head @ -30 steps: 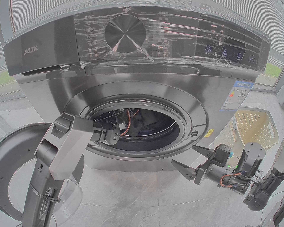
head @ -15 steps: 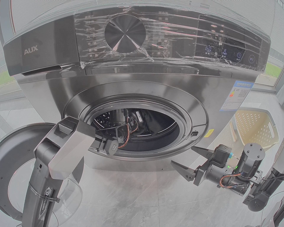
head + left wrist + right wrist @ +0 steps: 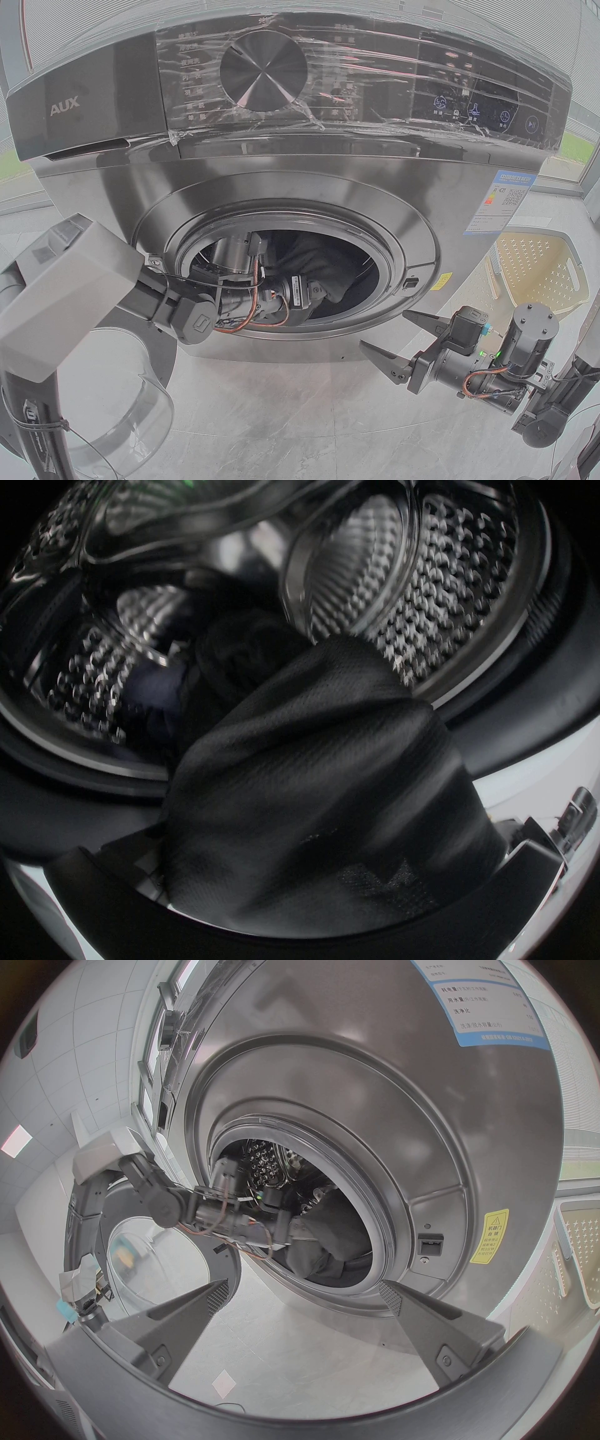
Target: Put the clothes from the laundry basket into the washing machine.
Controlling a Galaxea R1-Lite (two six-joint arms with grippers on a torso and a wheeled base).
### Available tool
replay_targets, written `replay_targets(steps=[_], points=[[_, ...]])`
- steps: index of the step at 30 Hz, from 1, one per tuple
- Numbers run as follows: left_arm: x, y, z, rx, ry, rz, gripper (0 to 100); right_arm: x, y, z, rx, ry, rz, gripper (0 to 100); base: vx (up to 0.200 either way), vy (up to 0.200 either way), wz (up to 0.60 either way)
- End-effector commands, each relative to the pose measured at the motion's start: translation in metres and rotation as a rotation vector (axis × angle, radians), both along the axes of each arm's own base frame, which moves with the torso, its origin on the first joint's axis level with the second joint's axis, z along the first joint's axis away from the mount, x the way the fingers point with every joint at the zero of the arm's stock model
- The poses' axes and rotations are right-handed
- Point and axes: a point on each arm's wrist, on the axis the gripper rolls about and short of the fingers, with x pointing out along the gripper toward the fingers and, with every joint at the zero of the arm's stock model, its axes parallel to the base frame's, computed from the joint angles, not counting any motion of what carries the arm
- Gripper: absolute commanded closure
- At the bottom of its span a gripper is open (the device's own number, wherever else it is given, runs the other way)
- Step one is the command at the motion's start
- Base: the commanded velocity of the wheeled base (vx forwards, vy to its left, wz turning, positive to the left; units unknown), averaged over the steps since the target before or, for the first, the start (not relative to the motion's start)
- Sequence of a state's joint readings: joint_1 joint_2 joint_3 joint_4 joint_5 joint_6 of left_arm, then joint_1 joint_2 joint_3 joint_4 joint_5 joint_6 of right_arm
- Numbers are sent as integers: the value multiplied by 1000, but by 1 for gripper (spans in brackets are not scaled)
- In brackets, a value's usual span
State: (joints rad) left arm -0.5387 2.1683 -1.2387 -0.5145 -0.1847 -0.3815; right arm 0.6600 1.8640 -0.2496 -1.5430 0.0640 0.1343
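The grey washing machine [image 3: 300, 181] stands with its round opening [image 3: 400, 262] uncovered. My left gripper [image 3: 315, 292] sits at the lower rim of that opening, open at a black garment [image 3: 325, 269]. In the left wrist view the black garment [image 3: 325, 780] hides the fingers and runs over the dark door seal [image 3: 550, 699] into the perforated drum [image 3: 450, 592]. From the right wrist view, the left gripper [image 3: 297, 1229] and the garment [image 3: 334, 1229] show at the opening. My right gripper [image 3: 387, 331] hangs open and holds nothing, low in front of the machine to the right.
The machine's door [image 3: 119, 406] is swung open on the left, behind my left arm. A beige laundry basket [image 3: 537, 269] stands right of the machine, past my right arm. Grey tiled floor [image 3: 281, 412] lies free in front.
My left arm has drawn back: the elbow swung left and the wrist moved from inside the drum to the opening's lower rim. More black cloth shows there. The right arm barely moved.
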Motion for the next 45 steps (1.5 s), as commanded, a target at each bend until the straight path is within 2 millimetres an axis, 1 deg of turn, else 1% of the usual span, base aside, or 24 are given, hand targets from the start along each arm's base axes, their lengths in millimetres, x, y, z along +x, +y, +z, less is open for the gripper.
replay_targets(steps=[1,6,7,8,9,10,11,13,14,15,18,19,24,26,28,33,35,37,39,41,42,44,45], points=[[-28,9,44,-49,-59,-59,0,1,1,-4,-9,15,1,0,0,0,0],[-24,5,31,-17,-54,-63,0,2,2,-8,-16,27,1,0,0,0,0],[-17,1,18,17,-59,-65,0,2,3,-8,-16,27,4,0,0,0,0],[-13,-1,11,34,-65,-54,0,2,3,-9,-17,28,6,0,0,0,0],[-13,-1,11,34,-65,-54,0,2,3,-9,-17,28,6,0,0,0,0],[-3,-8,-4,52,-102,-14,0,2,3,-9,-18,30,6,0,0,0,0],[3,-11,-15,53,-120,9,0,2,3,-9,-18,30,6,0,0,0,0],[13,-17,-31,48,-160,45,0,2,3,-9,-18,30,6,0,0,0,0],[14,-17,-34,49,-166,51,0,2,3,-9,-18,30,6,0,0,0,0],[20,-20,-43,53,-190,67,0,2,3,-9,-18,30,6,0,0,0,0],[25,-23,-48,50,-206,71,0,2,3,-9,-18,30,6,0,0,0,0],[26,-23,-49,50,-206,72,100,2,3,-9,-18,30,6,0,0,0,0],[27,-24,-51,49,-206,69,100,1,5,-10,-20,32,10,0,0,0,0],[28,-25,-54,50,-205,69,100,1,5,-10,-21,33,12,0,0,0,0],[37,-31,-56,22,-246,79,100,1,5,-10,-21,33,12,0,0,0,0],[68,-40,-63,-4,-342,196,100,1,5,-10,-21,33,13,0,0,0,0],[77,-42,-64,-17,-371,229,100,1,5,-11,-22,34,13,0,0,0,0],[93,-41,-60,-50,-430,306,100,2,5,-12,-26,39,12,0,0,0,0],[104,-42,-59,-70,-473,354,100,2,6,-13,-27,40,15,0,0,0,0],[118,-39,-56,-98,-522,404,100,2,6,-13,-28,42,15,0,0,0,0],[122,-36,-53,-104,-536,419,100,2,6,-14,-29,43,15,0,0,0,0],[130,-32,-42,-135,-577,450,100,0,8,-14,-30,44,23,0,0,0,0],[130,-31,-40,-139,-583,453,100,0,8,-14,-30,44,24,0,0,0,0]])
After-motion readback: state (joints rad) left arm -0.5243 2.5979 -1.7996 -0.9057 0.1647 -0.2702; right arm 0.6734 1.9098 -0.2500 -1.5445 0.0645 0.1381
